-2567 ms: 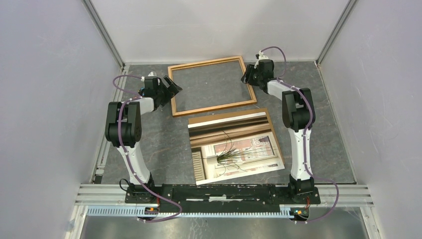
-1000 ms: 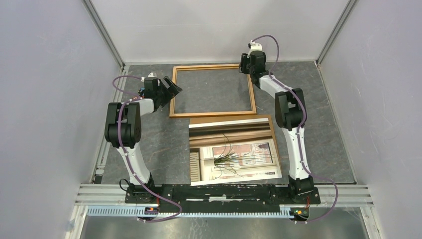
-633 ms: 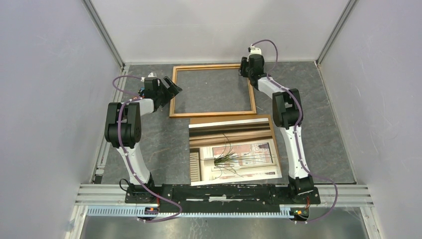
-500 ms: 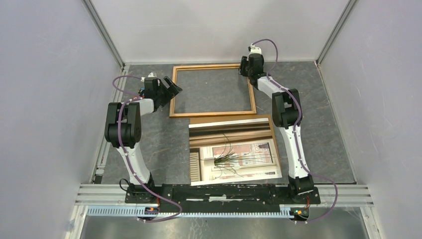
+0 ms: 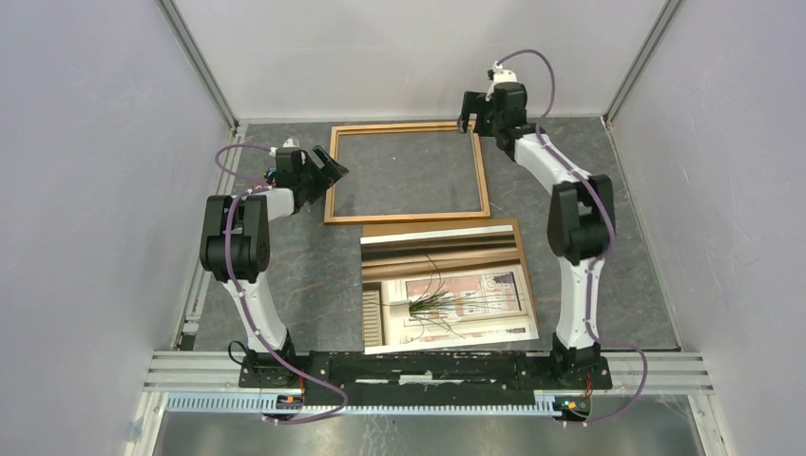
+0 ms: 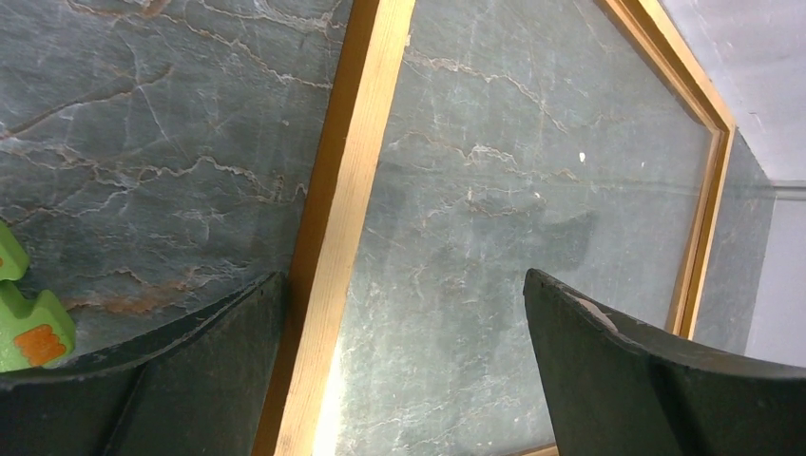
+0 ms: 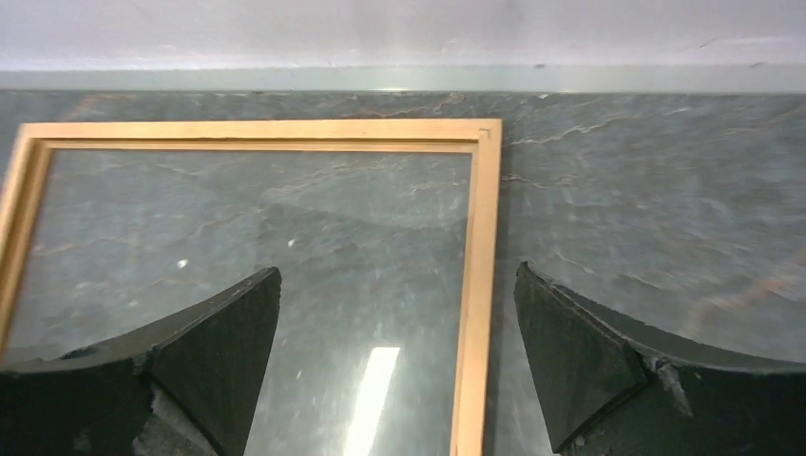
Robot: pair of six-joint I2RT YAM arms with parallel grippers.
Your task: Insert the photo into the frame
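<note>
The frame (image 5: 418, 216) lies flat at the back of the table, a thin light-brown wooden rectangle with the grey table showing through its pane. The photo (image 5: 447, 285) lies face up just in front of it, showing a spiky green plant. My left gripper (image 5: 335, 171) is open at the frame's left rail; in the left wrist view that rail (image 6: 352, 218) runs between the open gripper's (image 6: 401, 275) fingers. My right gripper (image 5: 473, 122) is open above the frame's far right corner; in the right wrist view the gripper (image 7: 397, 269) has the right rail (image 7: 480, 285) between its fingers.
Grey walls enclose the table on three sides, close behind the frame. A green block with an orange patch (image 6: 24, 328) shows at the left edge of the left wrist view. The metal rail (image 5: 428, 366) with the arm bases runs along the near edge.
The frame turned from tilted to square and the photo shifted with it. In the last half second the right arm's elbow swung out to the right. The left arm has not moved.
</note>
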